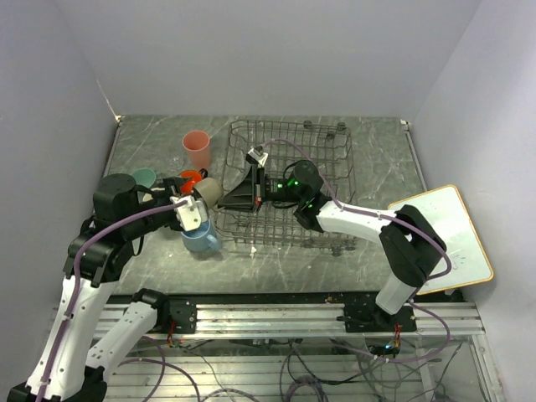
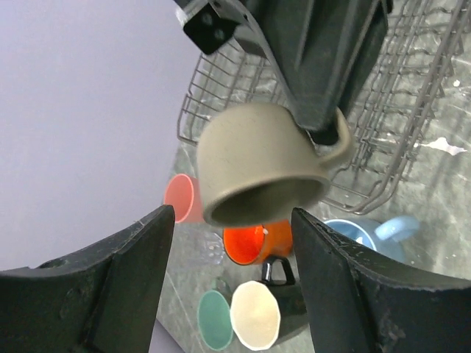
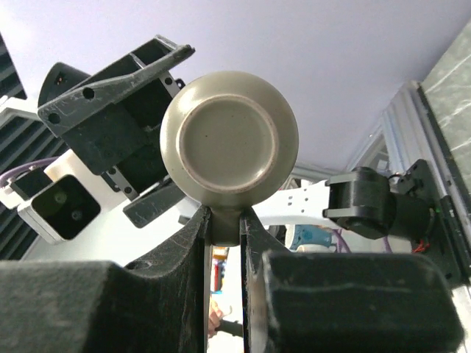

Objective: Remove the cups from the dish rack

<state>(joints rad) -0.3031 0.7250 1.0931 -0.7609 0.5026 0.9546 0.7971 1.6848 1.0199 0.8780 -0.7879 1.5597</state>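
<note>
Handing over what looks like the last cup, just off the dish rack's (image 1: 328, 167) left side.

The right gripper (image 3: 227, 220) is clamped on the handle of the small beige cup (image 2: 257, 158) and holds it in the air, tipped on its side, just left of the rack. The left gripper (image 2: 232, 228) sits with its fingers spread wide on either side of the cup, gripping nothing. On the table left of the rack stand the pink tumbler (image 1: 197, 149), orange mug (image 1: 192, 179), mint-green cup (image 1: 145, 177), light-blue mug (image 1: 201, 239) and the black mug (image 2: 255, 315). No cup shows inside the rack, though the right arm hides part of its floor. By my reading, only setting down the beige cup is left.
</note>
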